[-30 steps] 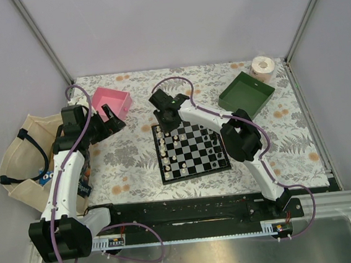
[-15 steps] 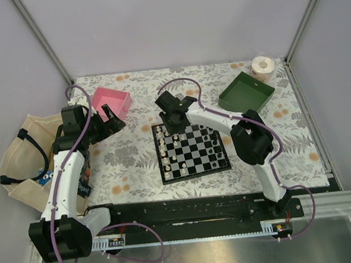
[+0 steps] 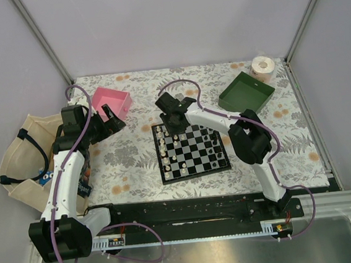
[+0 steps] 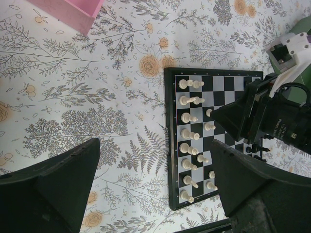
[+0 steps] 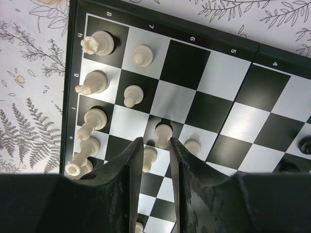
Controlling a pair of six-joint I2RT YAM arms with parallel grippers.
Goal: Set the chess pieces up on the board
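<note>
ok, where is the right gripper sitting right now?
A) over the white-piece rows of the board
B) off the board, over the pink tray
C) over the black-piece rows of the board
A: in the right wrist view the right gripper hangs over the board at the rows where the cream-white pieces stand, with white pawns right at its fingertips.

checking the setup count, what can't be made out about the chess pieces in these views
- black pieces: right wrist, cut off at the right edge; left wrist, behind the right claw
- some white pieces: right wrist, covered by the claw's fingers
- piece types: top view, too small on the board
</note>
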